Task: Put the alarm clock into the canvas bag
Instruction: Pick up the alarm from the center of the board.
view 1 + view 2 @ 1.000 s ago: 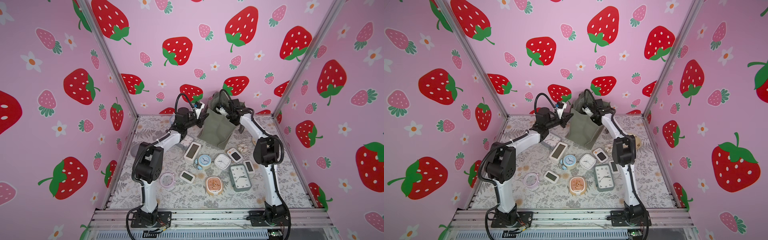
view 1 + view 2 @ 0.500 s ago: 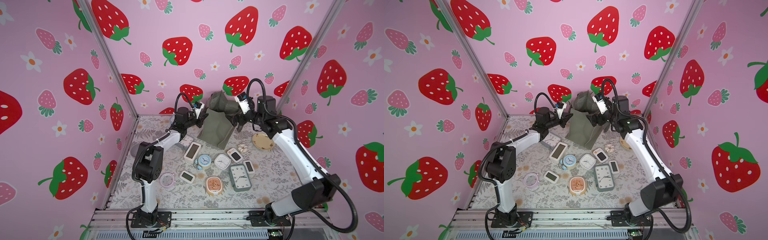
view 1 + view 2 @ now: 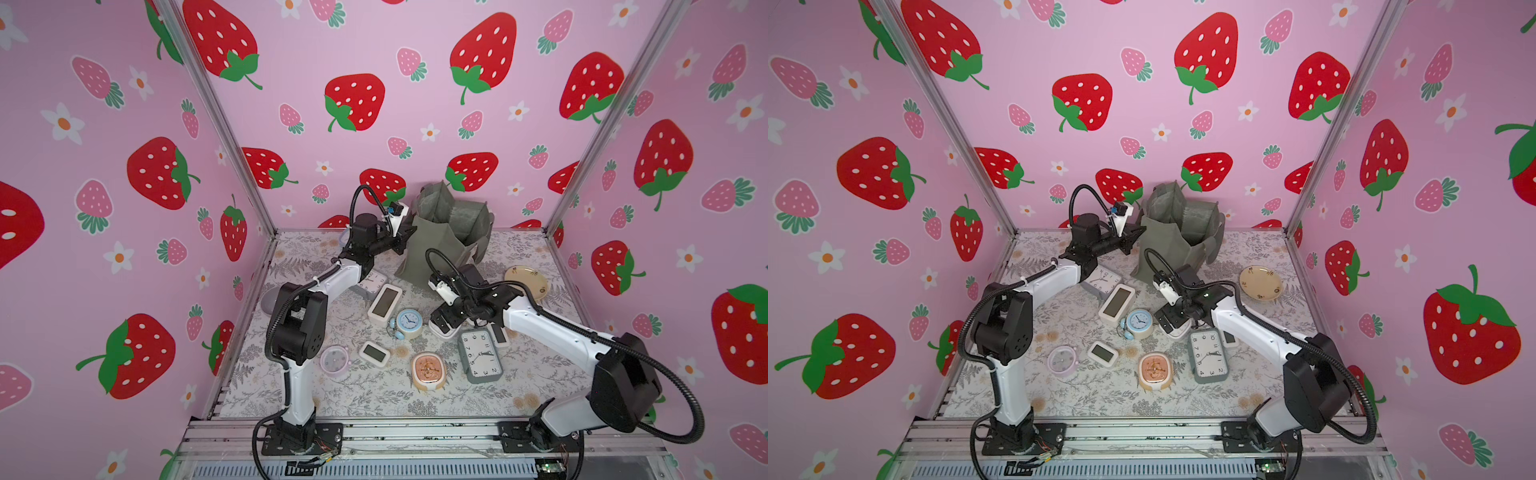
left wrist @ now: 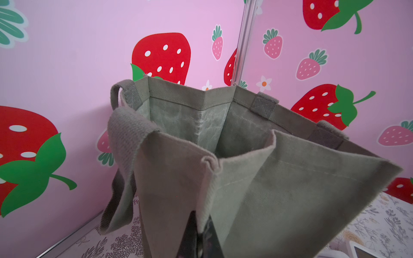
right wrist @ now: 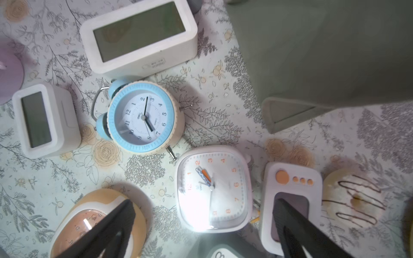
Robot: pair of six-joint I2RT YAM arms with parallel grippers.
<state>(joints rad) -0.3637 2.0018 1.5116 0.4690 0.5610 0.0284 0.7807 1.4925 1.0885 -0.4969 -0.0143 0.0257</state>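
The canvas bag point(image 3: 424, 245), at twelve o'clock on the table point(image 3: 374, 399), was pinched at its rim by the closed left gripper point(image 4: 202, 236), so its mouth stood open. The right gripper point(image 5: 203, 205) was spread wide above the white alarm clock point(image 5: 212, 178), at six o'clock from the bag, seemingly ready for grasping.

The tall grey-green canvas tote bag point(image 3: 434, 247) stands upright at the rear, mouth open (one loop handle point(image 4: 126, 143) droops outside). Near its base, a white rounded-square alarm clock with orange numerals point(image 5: 213, 189) lies face up.
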